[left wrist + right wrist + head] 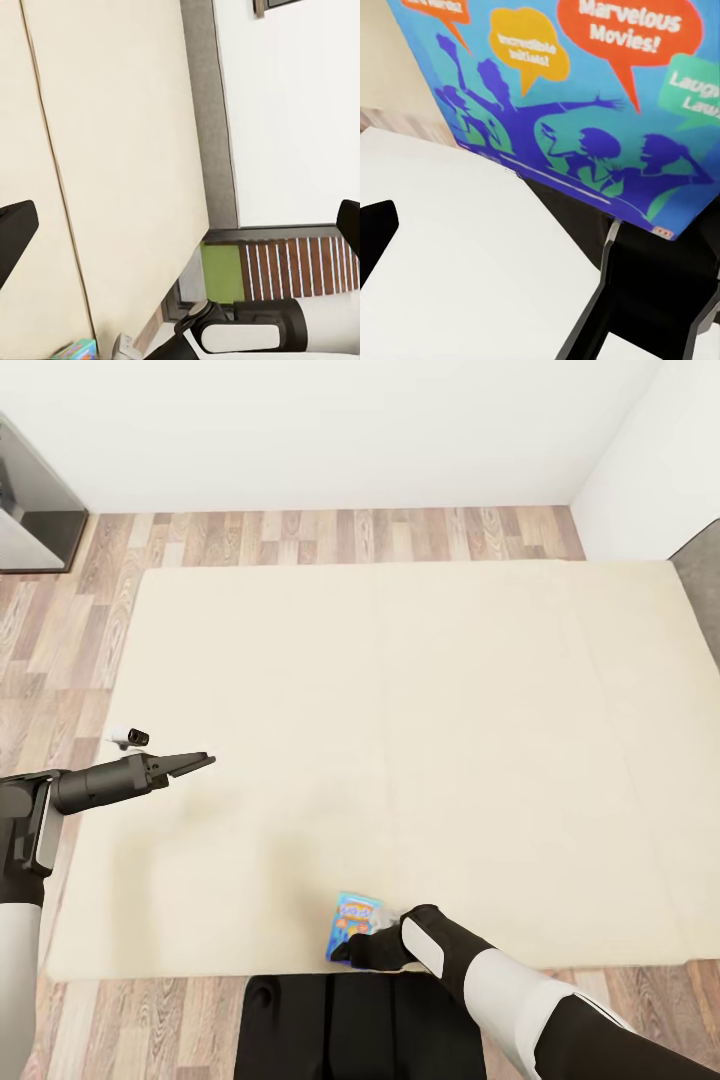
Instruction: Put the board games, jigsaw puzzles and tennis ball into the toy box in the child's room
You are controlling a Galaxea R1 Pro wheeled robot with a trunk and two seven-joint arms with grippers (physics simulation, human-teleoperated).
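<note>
Blue board game point(355, 925) lies at the near edge of the beige bed point(400, 710), right gripper point(358, 948) right at its corner; whether it has closed on the box, can't tell. Left gripper point(200, 762) hangs over the bed's left edge, holding nothing; its fingers look nearly together from the head view.

Bed point(420, 690) top wide open for passing; 1 blue board game point(355, 922) lies at its near edge.

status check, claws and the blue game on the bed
Left claw open, empty, over bed. Right claw at blue game by bed's near edge; grip can't be confirmed. Nothing in the way.
</note>
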